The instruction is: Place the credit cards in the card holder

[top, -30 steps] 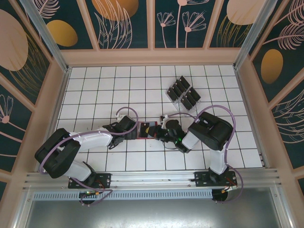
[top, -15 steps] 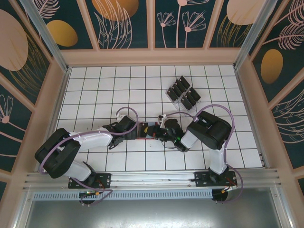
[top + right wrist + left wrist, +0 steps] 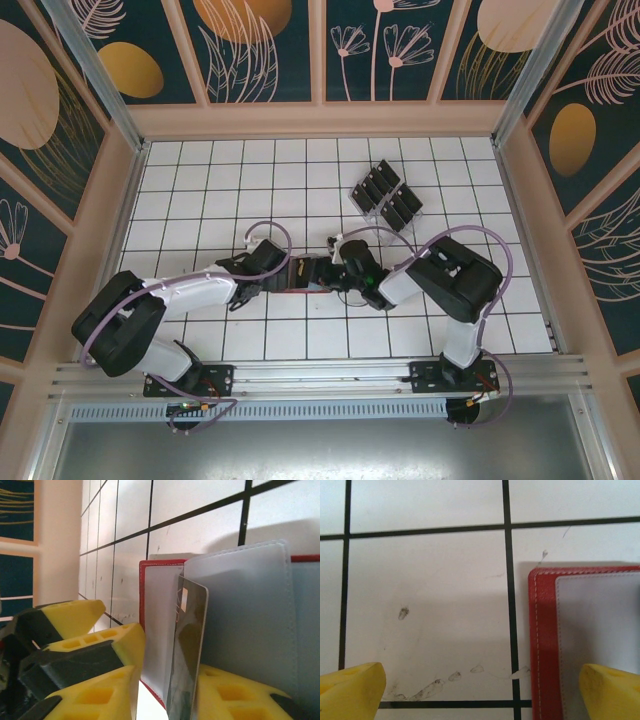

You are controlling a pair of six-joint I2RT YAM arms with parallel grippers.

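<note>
Insertion of one card is the step in hand. Nearest you, in the middle of the counter (image 3: 200, 190), the card holder (image 3: 545, 645) lies open and flat between the two arms. Your left gripper (image 3: 480, 680) hangs over the holder's edge on its own side, jaws spread wide and holding nothing; I cannot tell whether a finger presses on it. Your right gripper (image 3: 170, 682) has a card (image 3: 190, 630) standing on edge between its jaws, against the clear pockets. The jaws are partly parted with a gap on one side, so the card does not look clamped, and I cannot tell how far it sits in a pocket. Next, I judge, you must push it fully home while keeping the holder from sliding. Farther back, spare cards (image 3: 400, 208) wait in the clear rack (image 3: 358, 200).
</note>
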